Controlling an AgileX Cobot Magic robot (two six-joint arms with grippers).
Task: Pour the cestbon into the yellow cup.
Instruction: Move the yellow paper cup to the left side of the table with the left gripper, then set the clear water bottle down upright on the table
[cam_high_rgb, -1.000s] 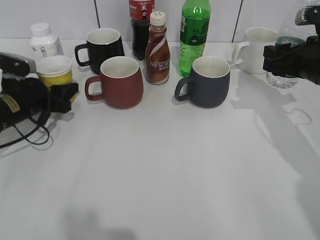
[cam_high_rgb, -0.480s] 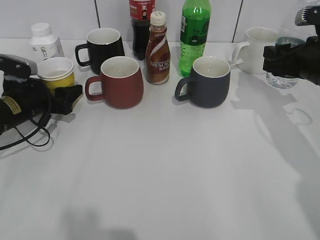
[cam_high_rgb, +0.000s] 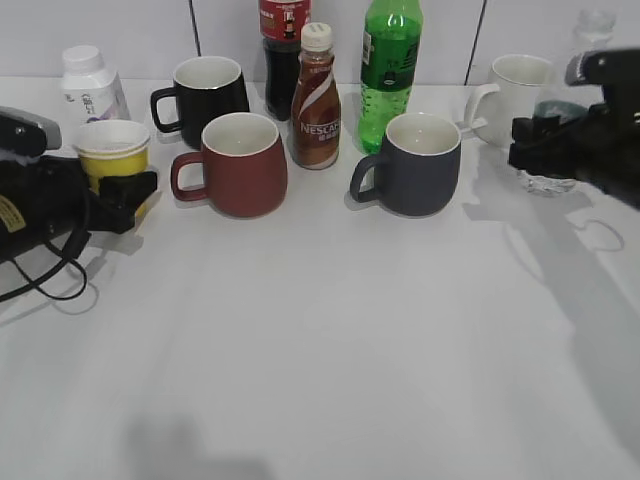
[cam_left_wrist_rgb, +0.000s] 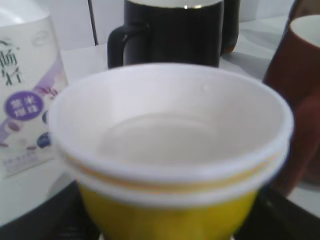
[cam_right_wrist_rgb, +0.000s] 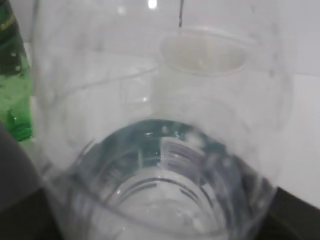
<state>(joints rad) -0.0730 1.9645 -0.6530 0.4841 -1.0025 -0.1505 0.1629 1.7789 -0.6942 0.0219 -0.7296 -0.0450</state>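
Observation:
The yellow cup (cam_high_rgb: 112, 158), a small paper cup with a white rim and white inside, is at the far left. My left gripper (cam_high_rgb: 118, 190) is shut on its lower body. The cup fills the left wrist view (cam_left_wrist_rgb: 170, 150) with dark fingers at both sides of its base (cam_left_wrist_rgb: 165, 231). The cestbon (cam_high_rgb: 543, 178), a clear bottle with a dark green band, is at the far right. My right gripper (cam_high_rgb: 560, 140) is shut on its body and holds it upright. The bottle fills the right wrist view (cam_right_wrist_rgb: 165, 150). Water shows inside it.
Along the back stand a white pill bottle (cam_high_rgb: 88, 82), black mug (cam_high_rgb: 208, 95), cola bottle (cam_high_rgb: 283, 45), Nescafe bottle (cam_high_rgb: 315, 105), green soda bottle (cam_high_rgb: 388, 75) and white mug (cam_high_rgb: 520, 88). A red mug (cam_high_rgb: 243, 165) and dark grey mug (cam_high_rgb: 422, 168) stand in front.
My right gripper has moved left and down with the cestbon. My left gripper with the yellow cup has barely moved.

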